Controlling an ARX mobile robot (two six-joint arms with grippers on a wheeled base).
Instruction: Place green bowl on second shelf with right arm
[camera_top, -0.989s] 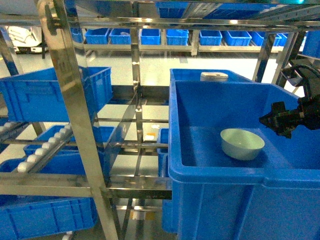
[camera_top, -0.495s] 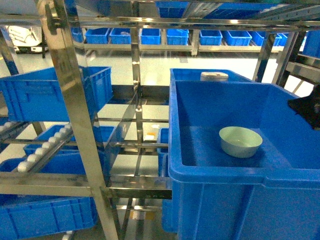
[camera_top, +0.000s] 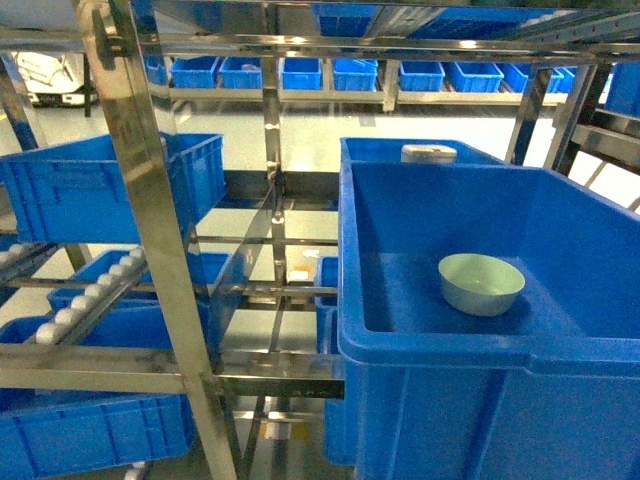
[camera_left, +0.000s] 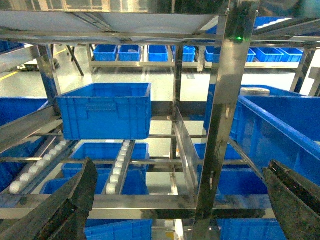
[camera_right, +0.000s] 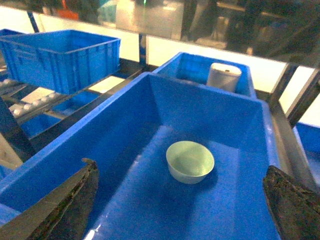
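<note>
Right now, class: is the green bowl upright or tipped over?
Upright: the green bowl sits on its base in the blue crate, rim up, hollow empty.

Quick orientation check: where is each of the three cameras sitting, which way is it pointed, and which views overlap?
Head: on the robot, looking forward and slightly down at the steel rack and the big blue crate holding the green bowl; no arm shows.
Left wrist: faces the rack's left bay and a smaller blue crate; the left tool, open, frames the bottom.
Right wrist: above the big crate's near edge, looking down at the bowl; the right tool, open.
Head and right wrist share the bowl, the big crate and a white container behind.
</note>
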